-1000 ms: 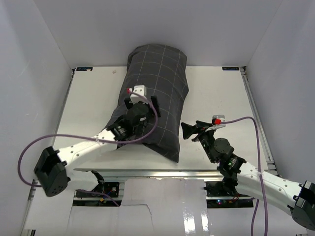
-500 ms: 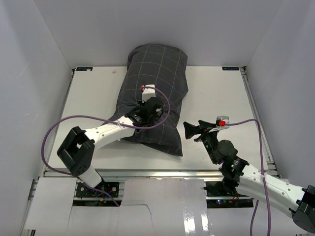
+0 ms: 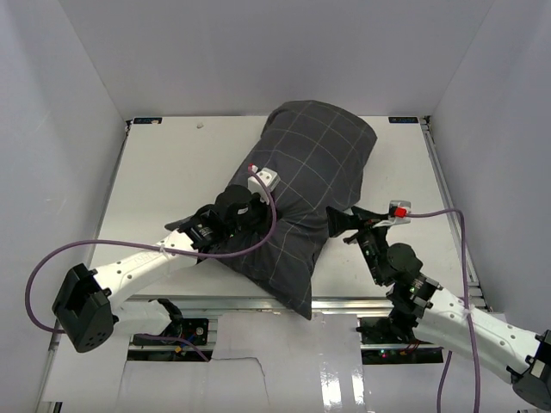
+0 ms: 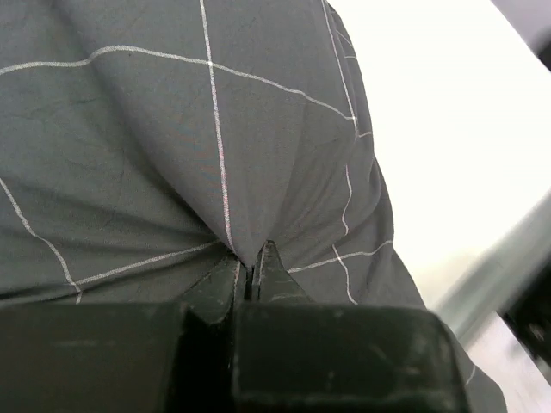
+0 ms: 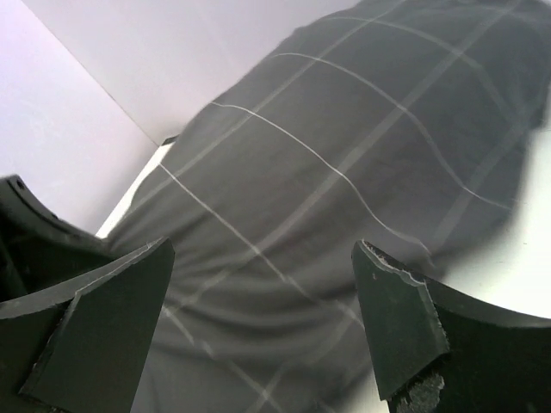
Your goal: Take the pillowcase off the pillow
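Observation:
The dark charcoal pillowcase (image 3: 306, 185) with its thin light grid lies diagonally across the table, bulging with the pillow, which is hidden inside it. My left gripper (image 3: 256, 215) sits on its near-left side, shut on a pinched fold of the pillowcase (image 4: 215, 155); in the left wrist view the cloth puckers into my left gripper (image 4: 251, 258). On the pillowcase's right side my right gripper (image 3: 337, 222) stands open, its tips near the cloth's edge. In the right wrist view the pillowcase (image 5: 344, 163) fills the space beyond my right gripper (image 5: 263, 288), whose fingers (image 5: 392, 314) are wide apart with nothing between them.
The white table (image 3: 164, 172) is closed in by white walls at left, back and right. A metal rail (image 3: 258, 303) runs along the near edge, and the pillowcase's near corner hangs over it. Purple cables trail from both arms.
My left gripper has shut on the pillowcase and pulled it; the bundle has swung so its far end lies further right and its near corner reaches the rail. My right gripper is still clear of the cloth.

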`<state>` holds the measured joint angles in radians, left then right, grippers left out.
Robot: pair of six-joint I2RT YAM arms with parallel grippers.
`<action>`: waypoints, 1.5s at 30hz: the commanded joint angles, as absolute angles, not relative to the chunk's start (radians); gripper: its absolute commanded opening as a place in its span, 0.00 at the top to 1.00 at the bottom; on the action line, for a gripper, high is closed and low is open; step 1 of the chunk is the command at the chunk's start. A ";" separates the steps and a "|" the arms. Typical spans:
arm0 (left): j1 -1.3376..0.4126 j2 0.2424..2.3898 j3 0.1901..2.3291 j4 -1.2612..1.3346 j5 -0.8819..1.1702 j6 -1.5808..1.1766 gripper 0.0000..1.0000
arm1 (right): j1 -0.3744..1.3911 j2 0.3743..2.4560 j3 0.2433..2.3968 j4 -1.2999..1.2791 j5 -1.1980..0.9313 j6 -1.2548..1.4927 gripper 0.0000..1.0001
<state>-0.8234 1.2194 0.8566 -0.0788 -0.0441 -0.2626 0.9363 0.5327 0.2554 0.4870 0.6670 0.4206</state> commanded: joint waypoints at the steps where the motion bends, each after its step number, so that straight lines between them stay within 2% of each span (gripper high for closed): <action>1: -0.845 1.175 0.845 -0.040 0.216 -0.227 1.00 | 0.937 0.587 0.411 0.447 0.672 0.445 0.10; 6: -0.853 1.134 0.808 -0.021 0.248 -0.236 1.00 | 0.898 0.831 0.681 0.186 0.677 0.468 0.10; 9: -0.856 1.109 0.781 -0.011 0.256 -0.241 1.00 | 0.781 0.896 0.755 0.123 0.533 0.573 0.10; 14: -0.859 1.074 0.744 0.026 0.242 -0.247 1.00 | 0.481 0.991 0.747 0.124 0.237 0.738 0.08; 18: -0.862 1.066 0.744 0.029 0.233 -0.241 1.00 | 0.382 1.060 0.715 0.126 0.146 0.742 0.06; 21: -0.862 1.071 0.759 0.020 0.134 -0.248 1.00 | 0.368 1.065 0.635 0.193 0.137 0.747 0.05; 23: -0.861 1.075 0.770 0.014 0.009 -0.259 1.00 | 0.368 1.060 0.588 0.257 0.114 0.755 0.00; 24: -0.861 1.078 0.788 0.006 -0.058 -0.261 1.00 | 0.368 1.063 0.550 0.305 0.091 0.762 0.03; 25: -0.861 1.095 0.802 -0.004 -0.116 -0.273 1.00 | 0.370 1.065 0.539 0.317 0.078 0.768 0.11; 26: -0.859 1.106 0.822 -0.038 -0.226 -0.279 0.97 | 0.370 1.068 0.526 0.331 0.051 0.773 0.13; 28: -0.848 1.143 0.885 -0.086 -0.291 -0.282 0.87 | 0.374 1.074 0.486 0.379 0.032 0.795 0.16; 30: -0.818 1.187 0.958 -0.135 -0.357 -0.276 0.74 | 0.385 1.072 0.430 0.454 0.014 0.819 0.15; 31: -0.805 1.206 0.983 -0.149 -0.374 -0.269 0.71 | 0.387 1.071 0.410 0.487 0.011 0.825 0.14; 35: -0.698 1.297 1.081 -0.227 -0.359 -0.248 0.71 | 0.387 1.060 0.373 0.558 -0.060 0.807 0.14; 39: -0.623 1.328 1.106 -0.275 -0.341 -0.274 0.68 | 0.387 1.010 0.429 0.483 -0.077 0.736 0.14; 42: -0.607 1.303 1.114 -0.281 -0.338 -0.294 0.55 | 0.387 0.899 0.475 0.381 -0.057 0.681 0.11; 43: -0.607 1.290 1.118 -0.282 -0.301 -0.302 0.40 | 0.385 0.870 0.500 0.346 -0.049 0.669 0.09; 45: -0.607 1.249 1.150 -0.282 -0.226 -0.321 0.25 | 0.385 0.780 0.526 0.242 -0.020 0.628 0.07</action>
